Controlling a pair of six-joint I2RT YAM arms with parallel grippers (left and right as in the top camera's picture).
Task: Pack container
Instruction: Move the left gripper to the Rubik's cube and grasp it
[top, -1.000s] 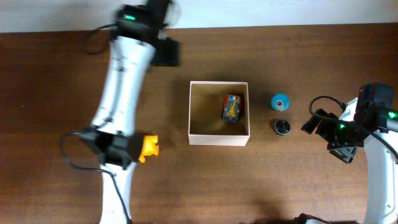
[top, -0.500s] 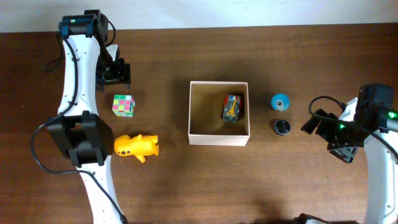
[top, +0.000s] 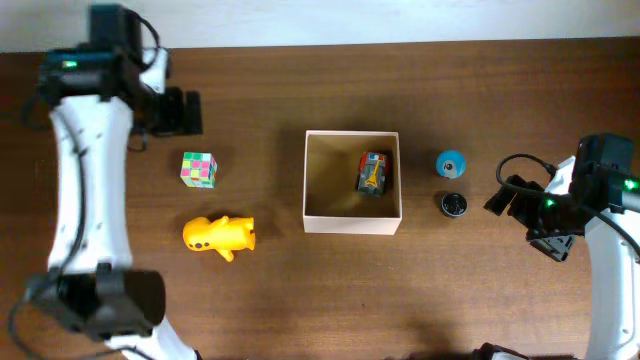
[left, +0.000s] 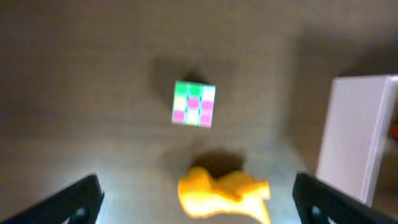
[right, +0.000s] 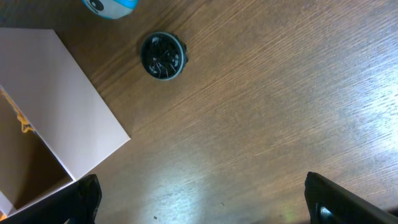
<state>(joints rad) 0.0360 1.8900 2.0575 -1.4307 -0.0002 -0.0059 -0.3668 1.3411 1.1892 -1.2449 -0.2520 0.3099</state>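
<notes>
container (top: 352, 225): square open-topped box, white walls, tan inside. it sits upright on the brown wooden table (top: 300, 300), about mid-table between the two arms. inside it, against the right wall, lies a small multicoloured toy (top: 373, 173). it may be a toy vehicle, but it is too small to be sure.

left of the container, well apart from it: a cube (top: 198, 169) with pink, green and white tiles. below it in the overhead view is a yellow toy (top: 220, 236) lying on its side. the two are near each other, not touching.

right of the container: a blue round toy (top: 451, 163) with a dark disc (top: 454, 204) just below it in the overhead view. both are just beside the right wall, not touching it.

left gripper (top: 178, 112): over the far-left part of the table, beyond the cube; the overhead view of it is blurred. the left wrist view shows its fingers (left: 78, 202) spread wide at the lower corners. the cube and yellow toy are on the table ahead, and a white container wall is at the right edge.

right gripper (top: 505, 196): at the right side of the table, apart from the container, past the dark disc. the right wrist view shows its fingers (right: 84, 199) spread wide over bare wood. the dark disc, the edge of the blue round toy and a corner of the container lie ahead.
</notes>
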